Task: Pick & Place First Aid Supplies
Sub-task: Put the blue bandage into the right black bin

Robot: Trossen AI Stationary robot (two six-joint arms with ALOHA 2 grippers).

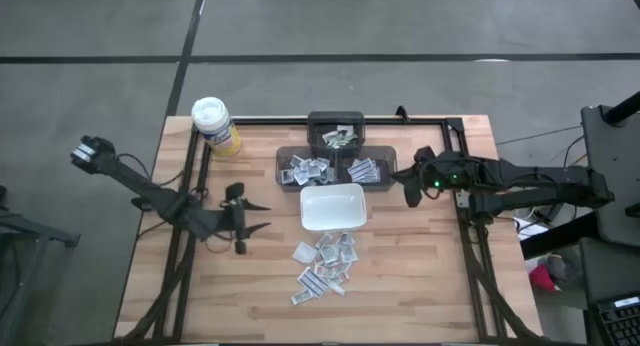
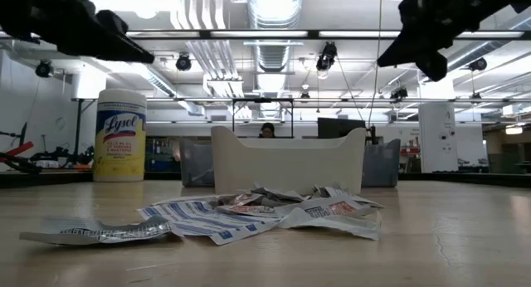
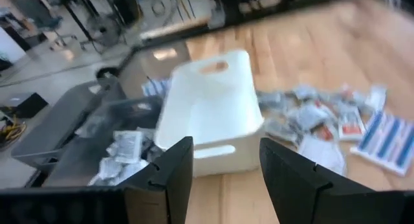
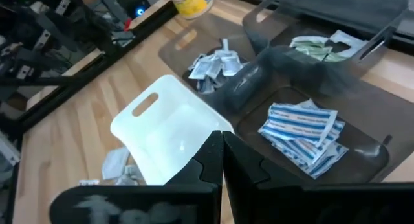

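Looking down on the bench [image 1: 420,286], we see the first aid supplies [image 1: 325,264] heaped loose just in front of the white dish [image 1: 333,208], w/ more packets sorted in the dark tray [image 1: 335,169] behind it: grey-white ones [image 1: 308,170] in one compartment, blue-striped ones [image 4: 304,134] in another, a few in the small bin [image 1: 338,136]. Left gripper [image 1: 258,217] sits above the bench left of the dish, fingers spread apart, holding nothing; right gripper [image 1: 408,182] hangs by the tray's right end, fingers pressed together, empty as far as we can see. Yellow canister [image 1: 214,125] stands at the back-left corner.
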